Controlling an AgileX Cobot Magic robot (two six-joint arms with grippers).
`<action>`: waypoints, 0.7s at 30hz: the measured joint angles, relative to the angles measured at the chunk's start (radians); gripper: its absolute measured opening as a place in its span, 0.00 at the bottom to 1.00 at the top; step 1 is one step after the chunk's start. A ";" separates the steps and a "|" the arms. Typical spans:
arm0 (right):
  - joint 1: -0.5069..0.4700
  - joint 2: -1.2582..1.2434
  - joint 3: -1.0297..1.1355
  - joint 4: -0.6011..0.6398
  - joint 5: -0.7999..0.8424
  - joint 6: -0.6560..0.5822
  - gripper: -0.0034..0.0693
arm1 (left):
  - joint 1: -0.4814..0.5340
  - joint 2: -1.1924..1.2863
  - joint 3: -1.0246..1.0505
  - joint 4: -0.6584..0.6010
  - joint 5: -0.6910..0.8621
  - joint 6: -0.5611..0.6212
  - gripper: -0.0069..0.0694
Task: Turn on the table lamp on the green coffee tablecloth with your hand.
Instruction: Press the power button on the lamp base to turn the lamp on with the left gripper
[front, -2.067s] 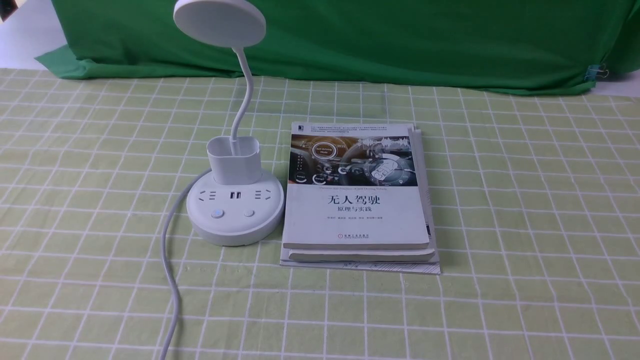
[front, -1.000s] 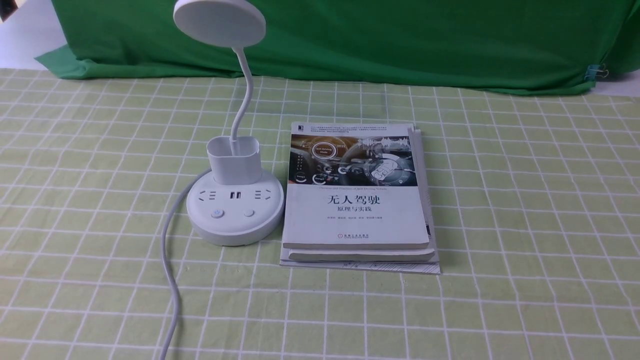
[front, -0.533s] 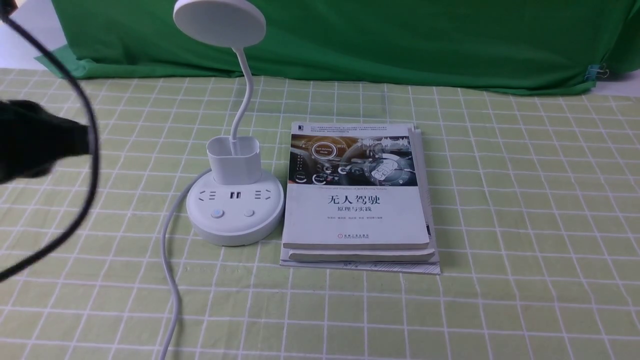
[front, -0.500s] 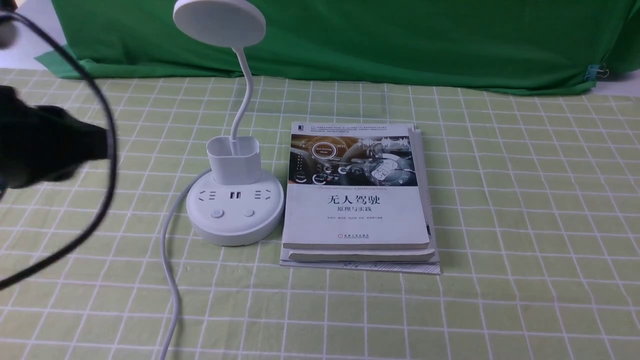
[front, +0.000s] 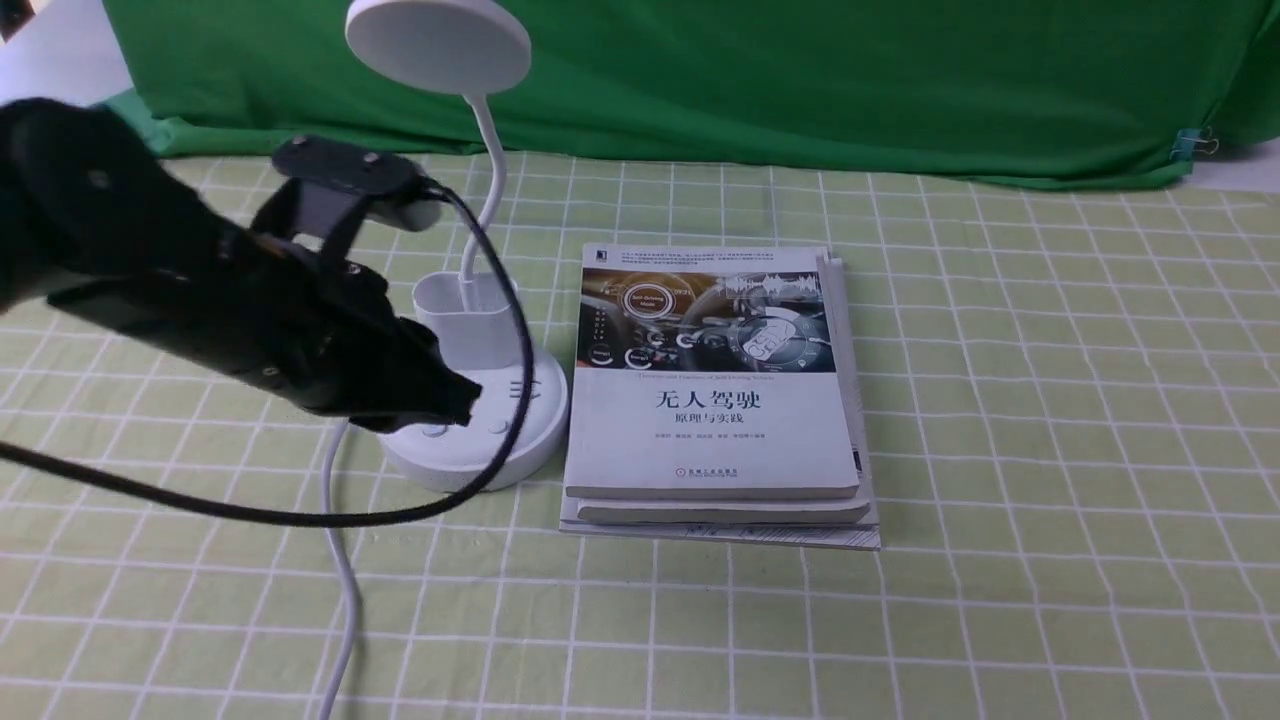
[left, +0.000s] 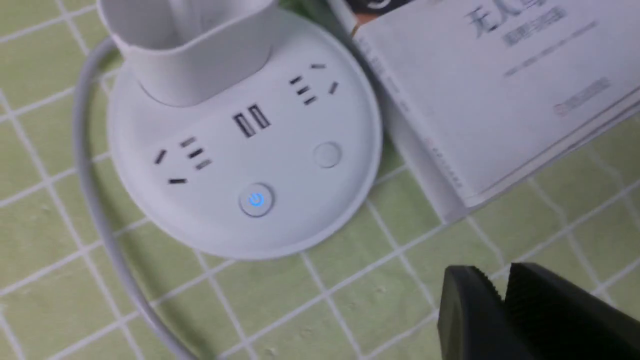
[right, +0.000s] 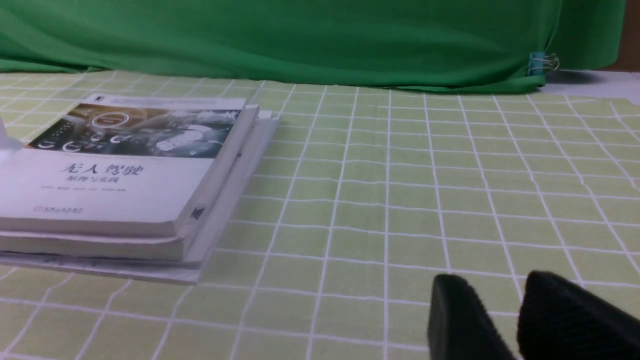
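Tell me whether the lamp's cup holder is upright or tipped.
Upright: the cup holder stands on the round base, its rim facing up.

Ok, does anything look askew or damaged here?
Nothing looks damaged. The only slight untidiness is the book stack: its layers don't line up, the bottom one sticking out at the right side, beside the upright lamp.

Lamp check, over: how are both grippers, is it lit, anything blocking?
Left gripper, right gripper: empty, fingertips slightly apart. Lamp: looks unlit. Books beside base, buttons unobstructed in wrist view.
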 joint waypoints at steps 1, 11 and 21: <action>0.000 0.000 0.000 0.000 0.000 0.000 0.38 | -0.033 0.018 -0.022 0.077 -0.003 -0.065 0.25; 0.000 0.000 0.000 0.000 0.000 0.000 0.38 | -0.074 0.227 -0.210 0.218 0.053 -0.362 0.13; 0.000 0.000 0.000 0.000 0.000 0.000 0.38 | -0.074 0.331 -0.222 0.256 0.001 -0.407 0.11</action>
